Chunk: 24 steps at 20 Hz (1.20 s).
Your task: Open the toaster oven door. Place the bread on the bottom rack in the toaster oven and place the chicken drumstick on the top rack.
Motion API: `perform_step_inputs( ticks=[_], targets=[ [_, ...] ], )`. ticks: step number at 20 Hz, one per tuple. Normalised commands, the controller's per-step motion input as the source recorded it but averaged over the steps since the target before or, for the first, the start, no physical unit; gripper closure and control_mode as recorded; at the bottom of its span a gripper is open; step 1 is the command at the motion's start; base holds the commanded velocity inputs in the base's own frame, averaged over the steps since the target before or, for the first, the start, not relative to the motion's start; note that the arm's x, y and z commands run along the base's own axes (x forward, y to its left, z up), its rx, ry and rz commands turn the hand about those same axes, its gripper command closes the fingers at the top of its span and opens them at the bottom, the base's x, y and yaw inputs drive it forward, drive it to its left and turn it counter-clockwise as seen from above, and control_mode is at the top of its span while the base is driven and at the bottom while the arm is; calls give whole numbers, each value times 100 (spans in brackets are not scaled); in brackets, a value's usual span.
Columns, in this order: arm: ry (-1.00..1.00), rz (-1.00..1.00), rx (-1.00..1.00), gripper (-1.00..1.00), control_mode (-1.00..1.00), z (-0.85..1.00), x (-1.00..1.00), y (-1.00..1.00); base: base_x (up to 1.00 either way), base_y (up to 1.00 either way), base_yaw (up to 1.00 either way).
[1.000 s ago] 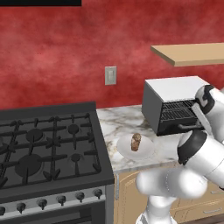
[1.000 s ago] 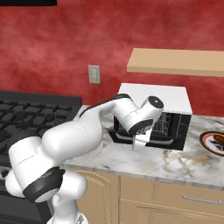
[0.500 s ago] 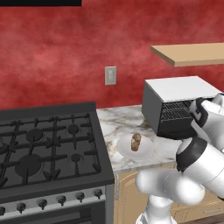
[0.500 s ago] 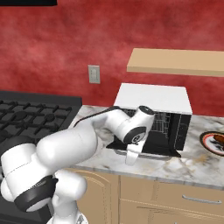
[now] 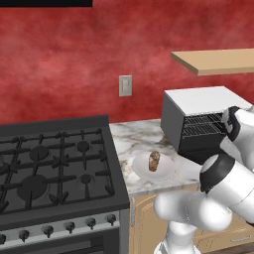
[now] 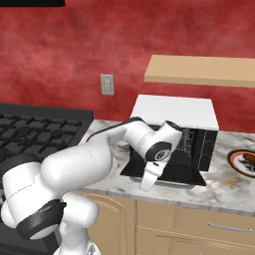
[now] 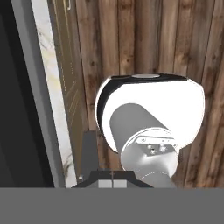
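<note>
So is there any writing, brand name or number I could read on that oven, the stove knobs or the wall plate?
None can be read.
Toaster oven: plain white top, no brand or label visible.
Gas stove: knobs along its front carry no visible markings.
Wall outlet plate: blank.
Plate at the counter's right end: a red-brown pattern, no letters.

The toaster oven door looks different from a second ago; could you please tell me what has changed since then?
The toaster oven door has swung down and now lies open and flat on the counter in front of the toaster oven, baring its racks. The arm has dropped with it, and its end effector now hangs shut past the door's front edge. The plate by the stove has not moved.
</note>
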Motion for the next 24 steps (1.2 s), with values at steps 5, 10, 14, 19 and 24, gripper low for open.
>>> perform_step_inputs(
  ticks=[5, 10, 14, 19, 24],
  targets=[
    [0, 0, 2, 100, -100, 49, -32, 5, 0, 0, 0],
    [0, -3, -9, 100, -100, 21, 33, 24, 0, 0, 0],
    [0, 17, -12, 100, -100, -1, 53, 14, 0, 0, 0],
    [-2, 30, -21, 100, -100, -49, 17, 6, 0, 0, 0],
    [-16, 17, -1, 100, -100, -77, -5, -11, 0, 0, 0]
  ],
)
